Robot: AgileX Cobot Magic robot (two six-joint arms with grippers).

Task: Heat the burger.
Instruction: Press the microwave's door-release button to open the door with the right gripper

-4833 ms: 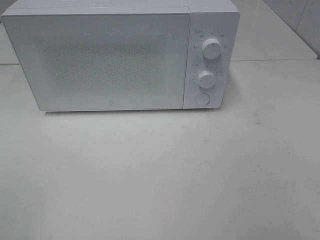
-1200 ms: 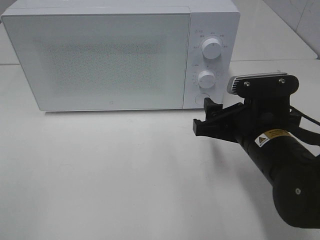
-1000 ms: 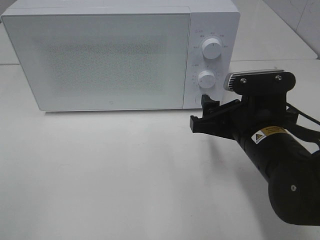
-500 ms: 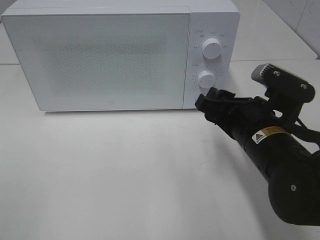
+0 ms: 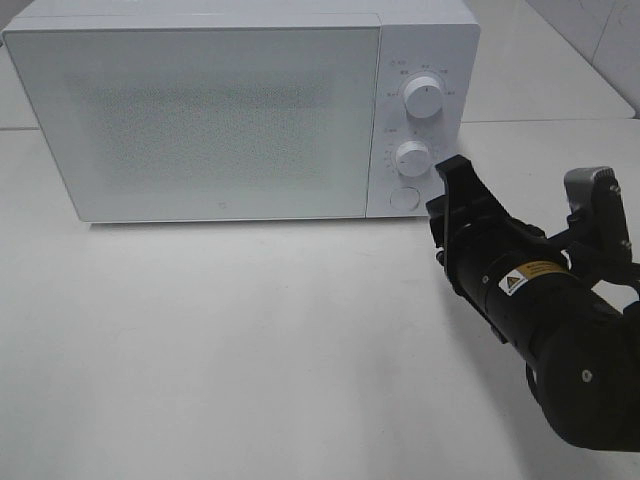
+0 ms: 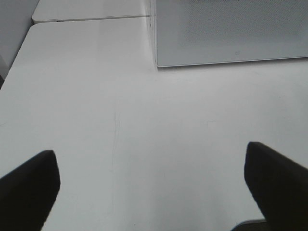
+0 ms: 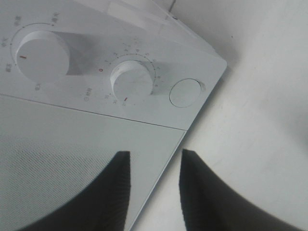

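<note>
Burger: it shows in none of my three views. I cannot tell where it is, and the speckled door hides whatever is inside the oven.
Microwave (image 5: pixel 440 40): it stands at the back of the tabletop (image 5: pixel 250 350), with its door (image 5: pixel 200 120) shut flush.
Controls: the upper knob (image 5: pixel 423 98), lower knob (image 5: pixel 412 156) and round button (image 5: pixel 403 198) sit in a column on the panel beside the door.
Right end effector (image 7: pixel 154 159): it is rolled onto its side just in front of the panel's lower corner, near the round button. It does not touch the panel, as far as I can tell. Its fingers stand a narrow gap apart with nothing between them.
Left end effector (image 6: pixel 151 192): the fingers are spread wide and hold nothing. It hangs high over the tabletop, off the microwave's front corner on the side away from the panel.
Progress: I judge the task barely begun. The door is not yet opened and neither arm holds food.
Step in hand: it looks to me like a push on the round button, which I take for the door release.
Left to do: open the door, load the burger if it is not already inside, shut the door and set the knobs.
</note>
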